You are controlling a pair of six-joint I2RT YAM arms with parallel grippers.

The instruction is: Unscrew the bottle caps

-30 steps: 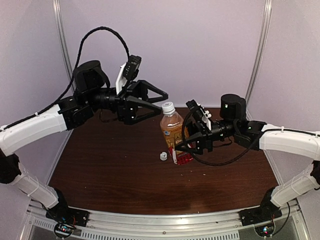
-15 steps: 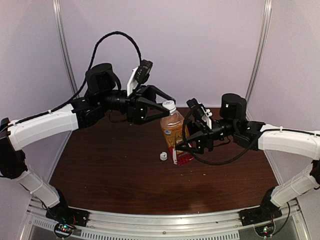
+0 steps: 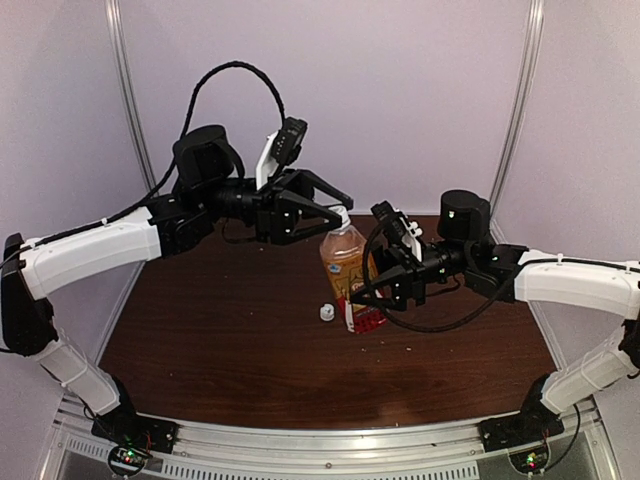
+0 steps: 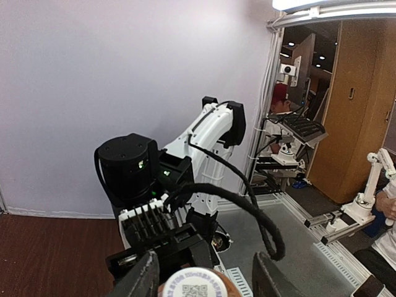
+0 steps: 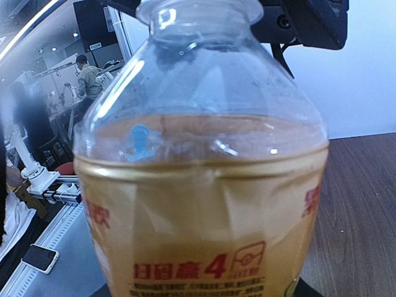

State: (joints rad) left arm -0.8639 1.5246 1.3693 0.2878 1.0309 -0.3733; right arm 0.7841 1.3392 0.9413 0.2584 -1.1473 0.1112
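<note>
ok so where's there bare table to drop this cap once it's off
Widest bare stretch: the near half of the table, between the loose cap and the front rail. The left side under the left arm is bare too. Crowded mid-table: the amber bottle, the right gripper clamped on it, the left gripper straddling its cap.

Top view: even, diffuse overhead light with no hard shadows. The table (image 3: 200, 340) carries a faint sheen nearest the arm bases.

Left wrist view: a ceiling strip (image 4: 334, 5) glares above the left gripper (image 4: 207, 276). Its fingers (image 4: 143, 278) are soft; the room beyond is sharp.

Right wrist view: the amber bottle (image 5: 204, 204) fills the frame ahead of the right gripper (image 3: 362, 288). It is slightly soft, with white highlights on its shoulder, and the background to its left is blurred.
</note>
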